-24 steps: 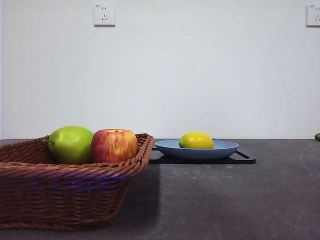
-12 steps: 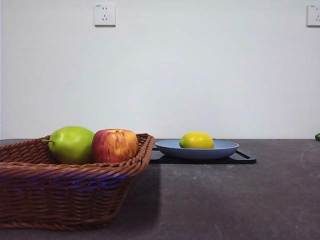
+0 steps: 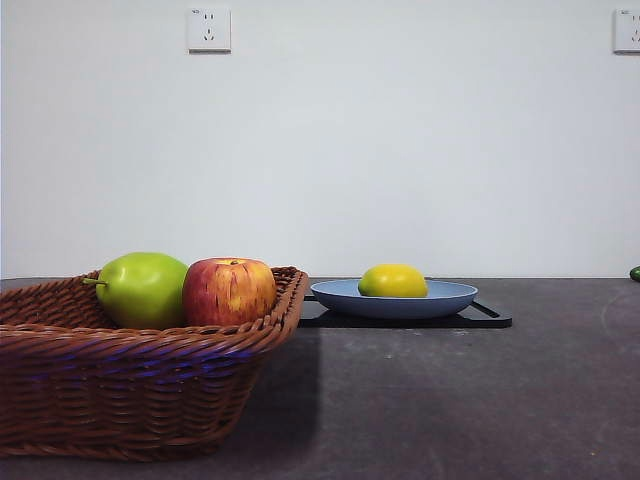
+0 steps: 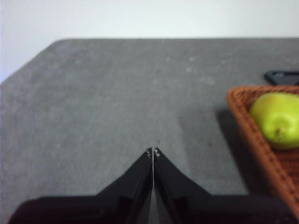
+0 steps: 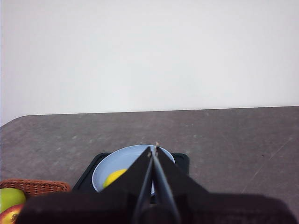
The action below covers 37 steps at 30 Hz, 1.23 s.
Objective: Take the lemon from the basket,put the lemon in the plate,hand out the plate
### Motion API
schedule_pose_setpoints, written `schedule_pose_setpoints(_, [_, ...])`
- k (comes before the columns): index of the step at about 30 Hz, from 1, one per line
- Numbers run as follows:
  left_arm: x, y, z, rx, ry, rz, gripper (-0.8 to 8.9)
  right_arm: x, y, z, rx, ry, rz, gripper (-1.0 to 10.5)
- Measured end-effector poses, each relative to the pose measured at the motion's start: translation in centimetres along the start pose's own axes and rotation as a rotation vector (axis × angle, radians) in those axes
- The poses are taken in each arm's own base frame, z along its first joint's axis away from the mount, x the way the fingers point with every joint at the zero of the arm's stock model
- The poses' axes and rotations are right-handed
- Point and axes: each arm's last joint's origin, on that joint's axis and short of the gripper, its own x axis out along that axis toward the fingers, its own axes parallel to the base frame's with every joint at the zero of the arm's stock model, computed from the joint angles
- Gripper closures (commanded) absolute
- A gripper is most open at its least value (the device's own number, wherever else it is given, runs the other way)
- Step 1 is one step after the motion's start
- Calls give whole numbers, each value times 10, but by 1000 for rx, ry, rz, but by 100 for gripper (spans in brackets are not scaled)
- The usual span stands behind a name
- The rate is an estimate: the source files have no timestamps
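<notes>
The yellow lemon (image 3: 392, 281) lies in the blue-grey plate (image 3: 450, 299), which rests on a flat black tray. In the right wrist view the lemon (image 5: 113, 178) and plate (image 5: 119, 161) sit below and beyond my right gripper (image 5: 153, 150), whose jaws are shut with nothing in them, well above the table. The brown wicker basket (image 3: 130, 385) stands at the near left. My left gripper (image 4: 153, 152) hovers shut and empty over bare table beside the basket's rim (image 4: 254, 135). Neither arm shows in the front view.
A green pear (image 3: 143, 289) and a red-yellow apple (image 3: 229, 291) sit in the basket. The black tray (image 3: 490, 316) lies under the plate. A small green object (image 3: 634, 273) peeks in at the table's right edge. Grey tabletop stretches in front of the tray.
</notes>
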Motion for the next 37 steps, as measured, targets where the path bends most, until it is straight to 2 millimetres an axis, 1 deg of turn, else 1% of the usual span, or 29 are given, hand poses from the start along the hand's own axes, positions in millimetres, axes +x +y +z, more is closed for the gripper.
schedule_pose_setpoints(28, [1, 1, -1, -9, -6, 7, 804, 0, 0, 0, -1, 0, 0, 936])
schedule_pose_setpoints(32, [1, 1, -1, -9, -6, 7, 804, 0, -1, 1, -84, -9, -42, 936])
schedule_pose_setpoints(37, [1, 1, -1, -9, -6, 8, 804, -10, -9, -4, -151, 17, -103, 936])
